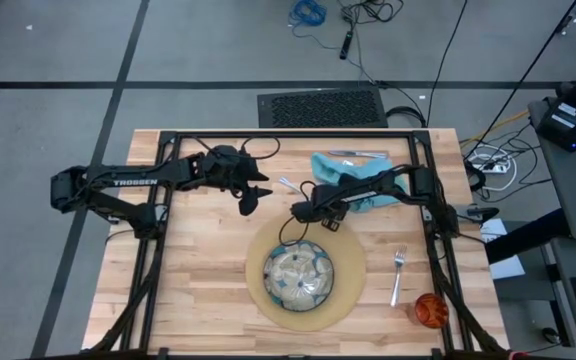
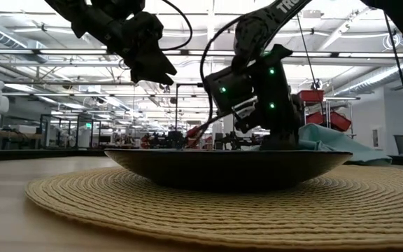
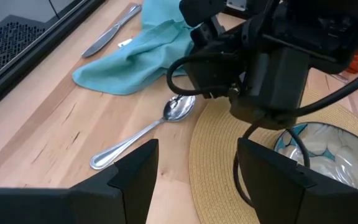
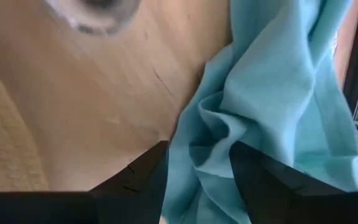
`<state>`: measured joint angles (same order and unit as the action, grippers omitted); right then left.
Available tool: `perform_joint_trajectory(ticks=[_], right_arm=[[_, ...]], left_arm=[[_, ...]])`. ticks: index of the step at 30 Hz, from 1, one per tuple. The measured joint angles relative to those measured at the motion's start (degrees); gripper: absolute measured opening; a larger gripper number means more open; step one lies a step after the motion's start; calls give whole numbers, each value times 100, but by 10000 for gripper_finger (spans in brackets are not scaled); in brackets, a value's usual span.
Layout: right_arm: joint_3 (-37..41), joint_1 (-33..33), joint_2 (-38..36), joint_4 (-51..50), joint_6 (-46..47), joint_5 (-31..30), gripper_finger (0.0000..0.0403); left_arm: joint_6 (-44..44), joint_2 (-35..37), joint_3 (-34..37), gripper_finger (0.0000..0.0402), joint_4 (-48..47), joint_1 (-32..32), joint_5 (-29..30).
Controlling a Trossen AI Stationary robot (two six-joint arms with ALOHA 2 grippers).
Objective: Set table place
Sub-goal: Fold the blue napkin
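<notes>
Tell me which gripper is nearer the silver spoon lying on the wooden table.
Right. The right gripper hovers beside the silver spoon, between it and the teal cloth napkin. The left gripper hangs farther off, on the spoon's other side.

Spoon (image 4: pixel 95 14) bowl blurred, cut off by frame edge.

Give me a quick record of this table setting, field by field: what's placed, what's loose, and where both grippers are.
placemat: round, woven, near table centre
plate: green-patterned, on placemat
fork: right of placemat
cup: orange, near right front corner
napkin: teal, crumpled, far side
knife: beyond napkin
spoon: on wood between napkin and placemat
left gripper: open, raised left of spoon
right gripper: at napkin's edge, fingers straddling a fold
</notes>
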<state>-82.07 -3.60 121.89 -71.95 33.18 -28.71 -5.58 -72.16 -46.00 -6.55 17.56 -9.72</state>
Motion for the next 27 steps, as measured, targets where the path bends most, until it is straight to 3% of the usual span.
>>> perform_joint_trajectory(ticks=[9,27], right_arm=[[-614,54,-4,-337,-163,-283,121],[-650,132,-4,-282,-490,-457,119]], left_arm=[[0,0,0,202,-7,0,-4],[56,0,0,202,-296,-6,-79]])
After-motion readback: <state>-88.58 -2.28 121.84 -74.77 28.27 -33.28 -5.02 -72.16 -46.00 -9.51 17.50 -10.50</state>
